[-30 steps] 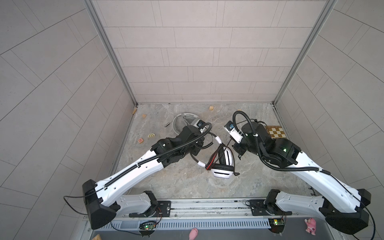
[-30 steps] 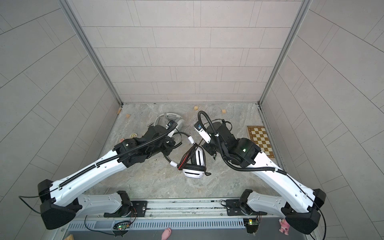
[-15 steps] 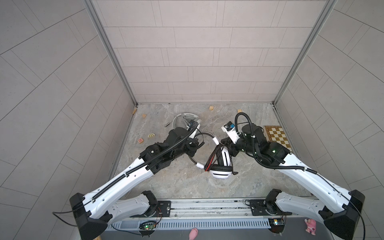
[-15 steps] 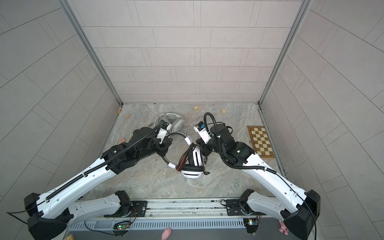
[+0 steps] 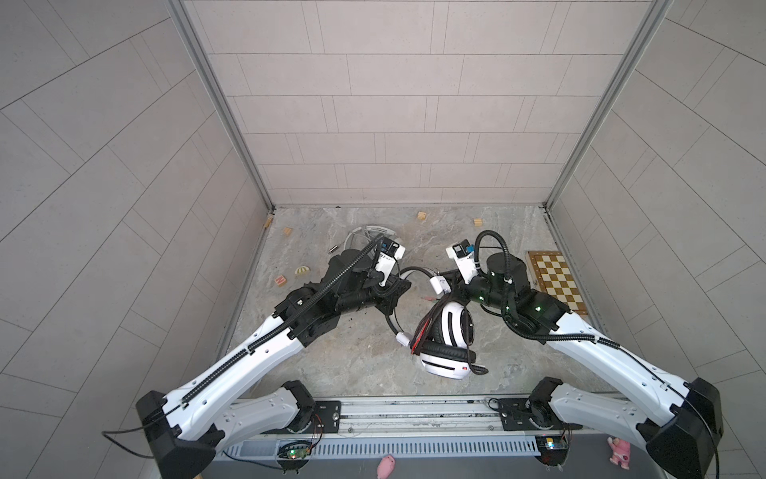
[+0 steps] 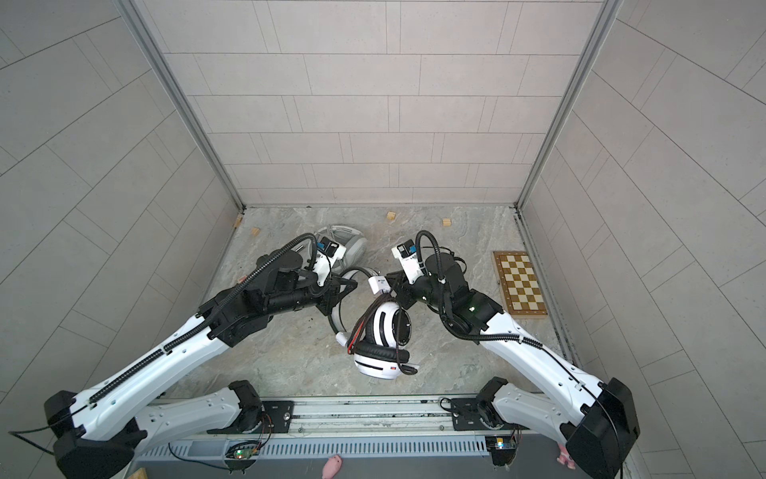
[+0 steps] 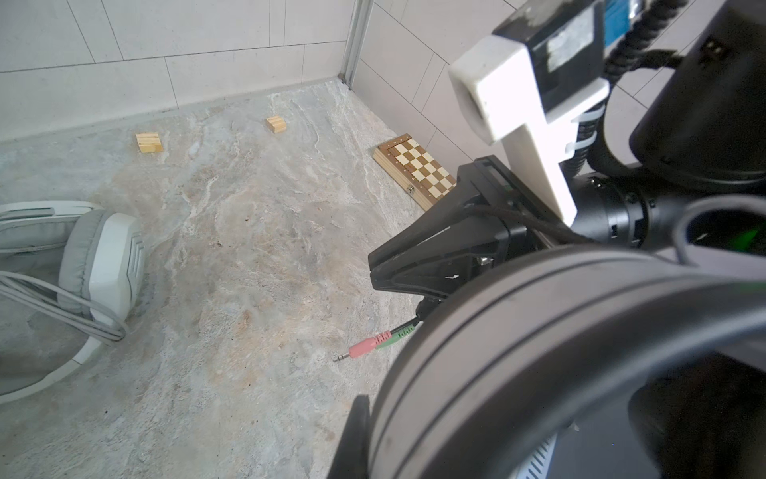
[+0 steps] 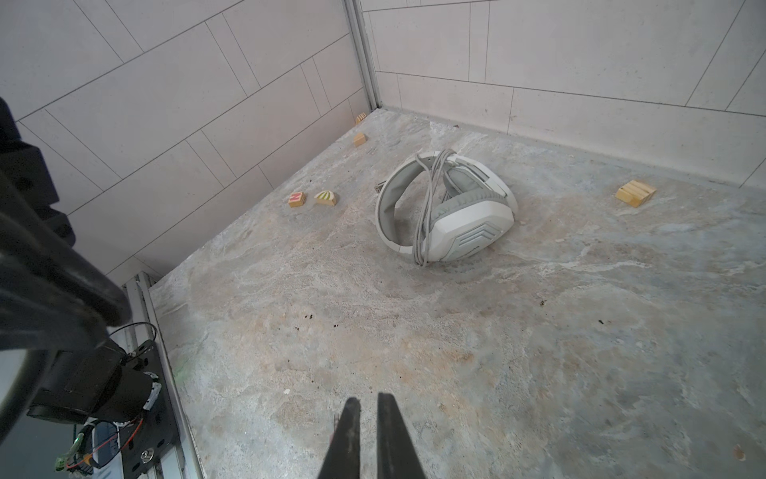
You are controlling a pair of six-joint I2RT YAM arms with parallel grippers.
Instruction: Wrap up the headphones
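Note:
The black-and-white headphones [image 5: 449,336] [image 6: 385,331] lie mid-table, black cable looped round the earcups. My left gripper [image 5: 401,287] [image 6: 346,288] [image 7: 367,443] is shut on their grey headband [image 7: 539,331], which hides one finger. The cable's pink and green plugs [image 7: 364,348] rest on the table just below my right gripper [image 5: 449,292] [image 6: 393,288] [image 8: 369,402]. Its fingers stand a narrow gap apart with only bare table between them. The white headphones [image 6: 352,249] [image 7: 103,257] [image 8: 456,224] sit at the back, grey cable wound round them, partly hidden behind the left arm in both top views.
A folded chessboard [image 5: 555,286] [image 7: 418,170] lies against the right wall. Small wooden blocks [image 5: 422,215] [image 8: 634,193] are scattered along the back, and lettered toy blocks [image 8: 297,199] sit by the left wall. The arm rail [image 5: 414,414] runs along the front edge.
My right gripper's fingers have parted slightly and its arm has shifted a little left. The left arm has swung its elbow back while keeping hold of the headband. The headphones' earcups have turned and shifted toward the front.

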